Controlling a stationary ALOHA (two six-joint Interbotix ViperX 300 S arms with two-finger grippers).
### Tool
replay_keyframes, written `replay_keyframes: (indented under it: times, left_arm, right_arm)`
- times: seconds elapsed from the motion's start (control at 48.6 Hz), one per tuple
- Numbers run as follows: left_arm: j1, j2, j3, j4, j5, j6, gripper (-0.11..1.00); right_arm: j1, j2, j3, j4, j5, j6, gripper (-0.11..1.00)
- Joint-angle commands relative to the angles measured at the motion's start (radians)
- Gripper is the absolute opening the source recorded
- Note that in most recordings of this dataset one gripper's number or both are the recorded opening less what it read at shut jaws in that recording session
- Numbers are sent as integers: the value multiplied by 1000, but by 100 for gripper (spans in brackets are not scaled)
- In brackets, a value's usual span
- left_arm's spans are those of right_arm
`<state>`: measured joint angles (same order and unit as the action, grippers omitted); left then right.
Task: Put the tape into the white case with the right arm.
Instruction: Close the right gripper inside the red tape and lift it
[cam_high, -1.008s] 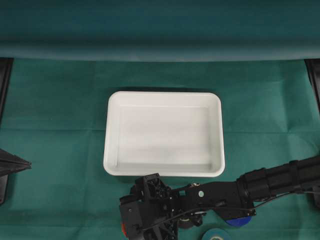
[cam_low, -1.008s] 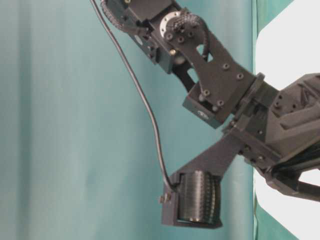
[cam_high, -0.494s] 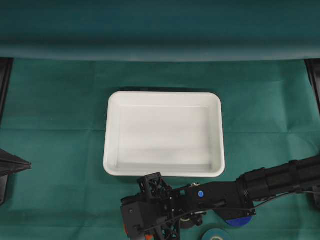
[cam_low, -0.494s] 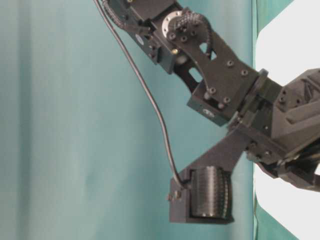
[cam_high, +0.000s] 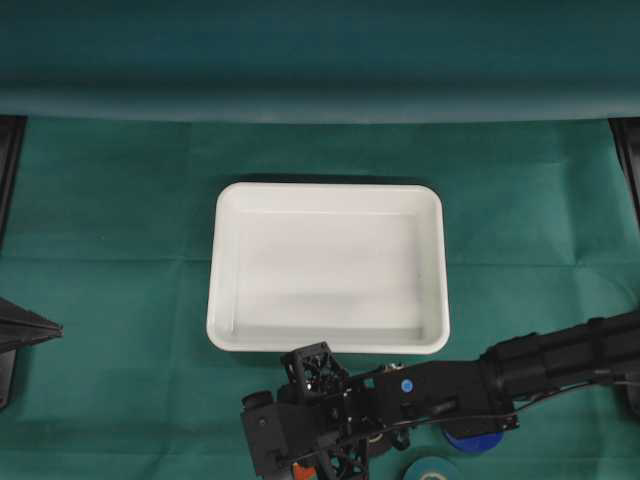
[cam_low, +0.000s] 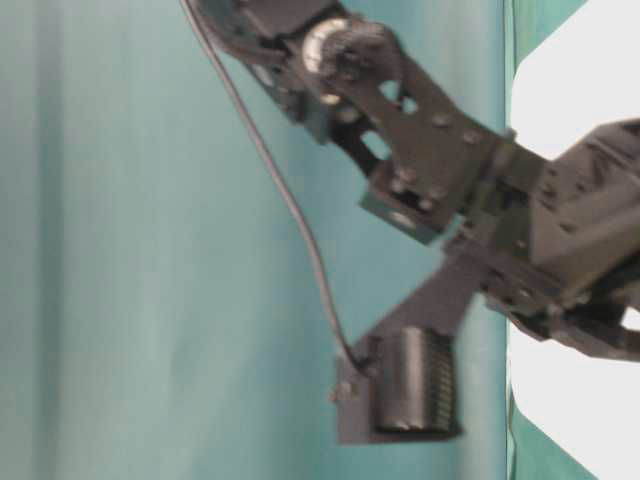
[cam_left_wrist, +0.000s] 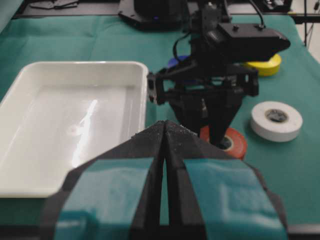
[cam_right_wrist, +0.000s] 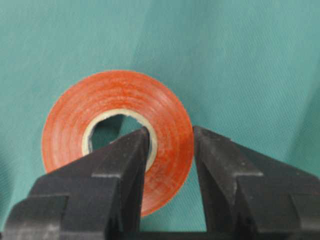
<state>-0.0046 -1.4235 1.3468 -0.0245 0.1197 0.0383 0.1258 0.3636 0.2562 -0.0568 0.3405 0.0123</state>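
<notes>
Right wrist view: right gripper (cam_right_wrist: 170, 145) clamps the red tape roll's (cam_right_wrist: 117, 135) wall, one finger inside its hole, one outside.
Roll's place: on green cloth (cam_right_wrist: 240, 60), just beside the white case (cam_left_wrist: 75, 125).
Coming move: lift, carry over rim.

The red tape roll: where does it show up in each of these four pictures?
Overhead: a red sliver at the bottom edge, under the right gripper.
Table-level: not visible.
Left wrist: right of centre, red tape roll beneath the black gripper.
Right wrist: centre-left, its wall pinched between the fingers.
Shared landmark: the white case, in the overhead and left wrist views.
</notes>
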Motion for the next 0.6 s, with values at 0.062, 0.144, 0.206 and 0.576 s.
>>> replay_keyframes:
  times: [0.062, 0.144, 0.206, 0.576]
  left_arm:
    - [-3, 8, -9, 0, -11, 0, 0]
    - [-3, 8, -11, 0, -11, 0, 0]
    - [-3, 8, -11, -2, -11, 0, 0]
    - [-3, 8, -14, 0, -11, 0, 0]
  right_arm:
    - [3, -101, -29, -2, 43, 2, 1]
    - [3, -123, -43, -2, 66, 0, 1]
    - [3, -127, -52, -2, 75, 0, 1]
    - [-23, -130, -64, -15, 81, 0, 1]
